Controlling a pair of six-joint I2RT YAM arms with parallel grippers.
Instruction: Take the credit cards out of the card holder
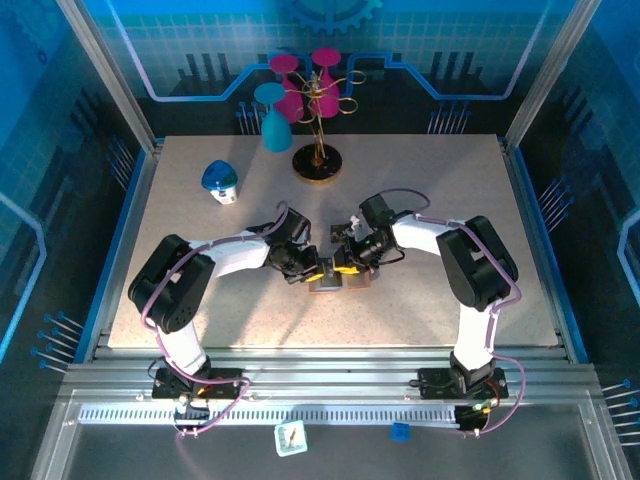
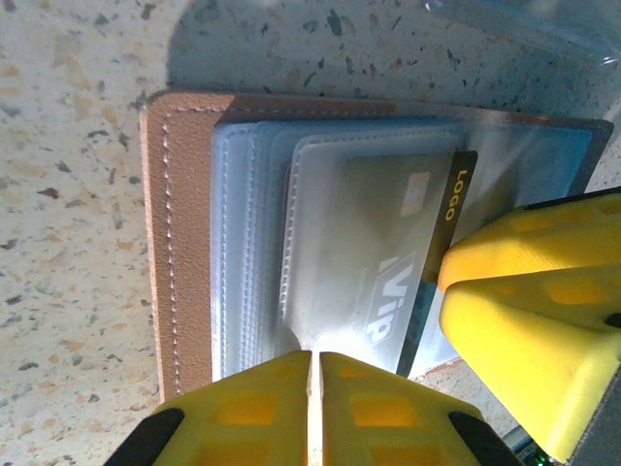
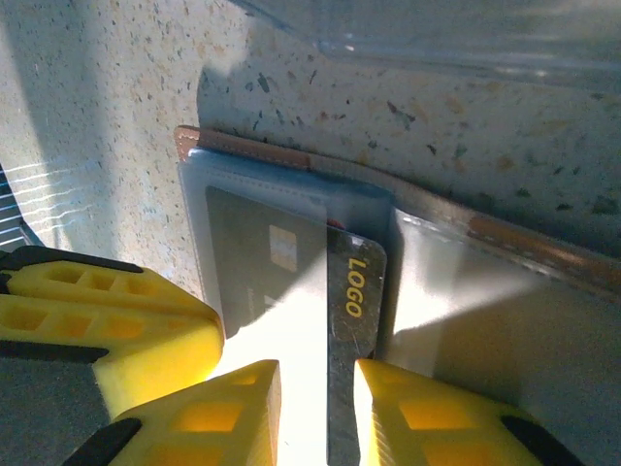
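Note:
The card holder (image 1: 322,287) lies open on the table between both arms, its brown rim (image 2: 179,243) around clear sleeves (image 3: 291,155). A dark grey credit card (image 2: 388,233) marked VIP sits in the top sleeve, and its LOGO strip (image 3: 354,291) sticks out past the sleeve. My left gripper (image 2: 315,354) is slightly open at the near edge of that sleeve (image 1: 318,268). My right gripper (image 3: 317,364) stands slightly open over the card's bare strip, which lies against its right finger (image 1: 345,268). The right gripper's yellow fingers (image 2: 524,291) touch the LOGO end.
A clear plastic box (image 3: 466,29) lies just beyond the holder (image 2: 543,24). At the back stand a gold cup tree (image 1: 318,165) with pink cups (image 1: 300,85), a blue cup (image 1: 275,125) and a small blue-and-white object (image 1: 220,180).

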